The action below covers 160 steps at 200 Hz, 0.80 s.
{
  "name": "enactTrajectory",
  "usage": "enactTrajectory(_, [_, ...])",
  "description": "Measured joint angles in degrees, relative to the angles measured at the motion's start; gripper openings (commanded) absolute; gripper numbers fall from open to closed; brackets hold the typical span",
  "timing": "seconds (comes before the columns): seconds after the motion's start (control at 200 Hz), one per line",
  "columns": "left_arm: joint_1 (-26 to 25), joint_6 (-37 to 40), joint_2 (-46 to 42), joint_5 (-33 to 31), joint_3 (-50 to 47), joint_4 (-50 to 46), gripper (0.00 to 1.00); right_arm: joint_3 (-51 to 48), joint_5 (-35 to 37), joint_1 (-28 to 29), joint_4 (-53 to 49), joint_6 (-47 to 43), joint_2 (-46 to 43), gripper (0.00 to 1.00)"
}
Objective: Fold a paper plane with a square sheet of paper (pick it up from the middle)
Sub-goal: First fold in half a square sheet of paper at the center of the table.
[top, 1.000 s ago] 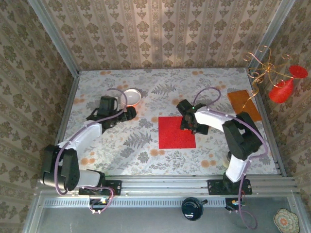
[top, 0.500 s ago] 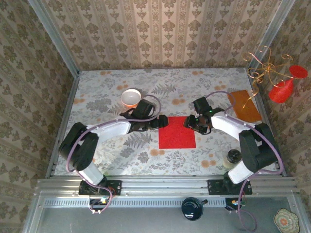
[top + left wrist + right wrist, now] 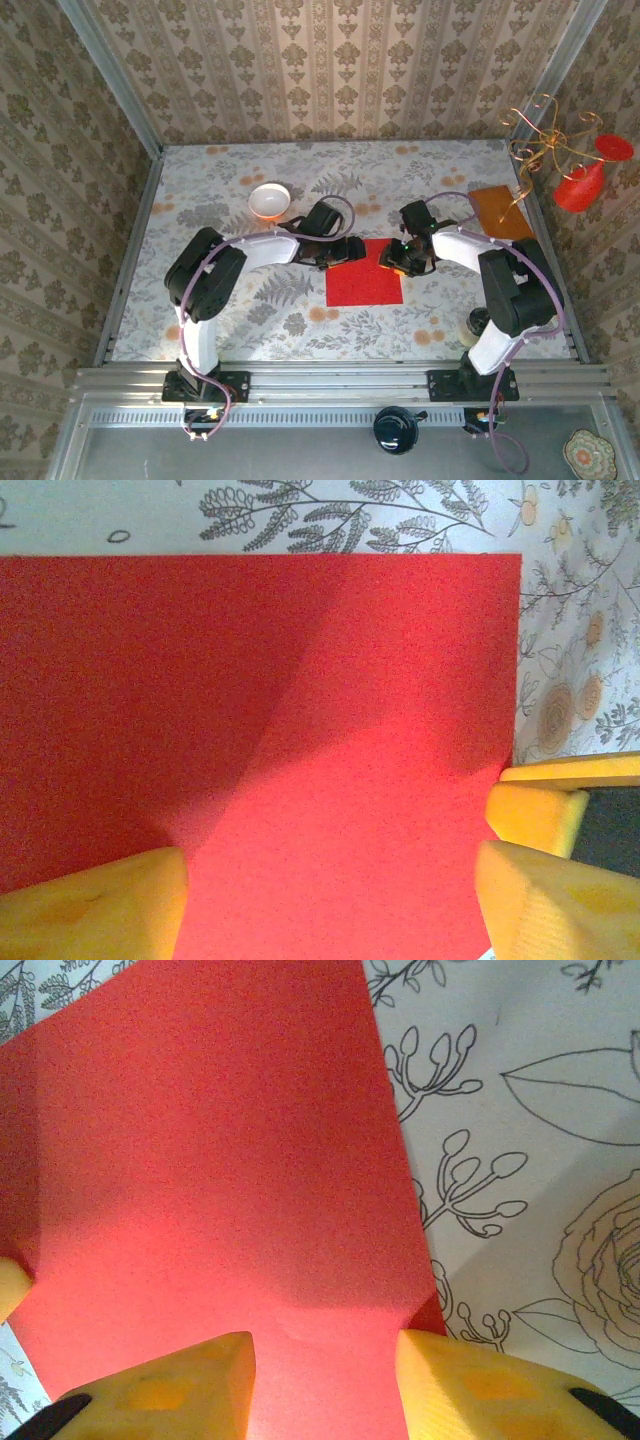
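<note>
Paper, thin and floppy, lies flat on the counter; it'll slide and crease easily. Left end effector sits over its far-left corner, right end effector over its far-right, both with fingers apart. Best pinch looks like those corners.

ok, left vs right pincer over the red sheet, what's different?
Gap: left pincer wide, right pincer clearly narrower. Spot: left pincer at the far-left corner of the square sheet of paper, right pincer at its far-right corner. Shared: both low over the flat sheet, jaws apart.
</note>
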Motion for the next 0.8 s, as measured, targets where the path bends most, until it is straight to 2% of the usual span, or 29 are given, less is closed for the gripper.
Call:
enactTrajectory(0.4, [0.98, -1.16, 0.26, 1.68, -0.02, 0.68, 0.87, 0.09, -4.33, -0.52, 3.30, -0.57, 1.60, 0.39])
enactTrajectory(0.8, [1.53, -2.08, -0.57, 2.64, -2.23, 4.09, 0.85, 0.81, -10.36, 0.92, 8.57, 0.96, 4.70, 0.35])
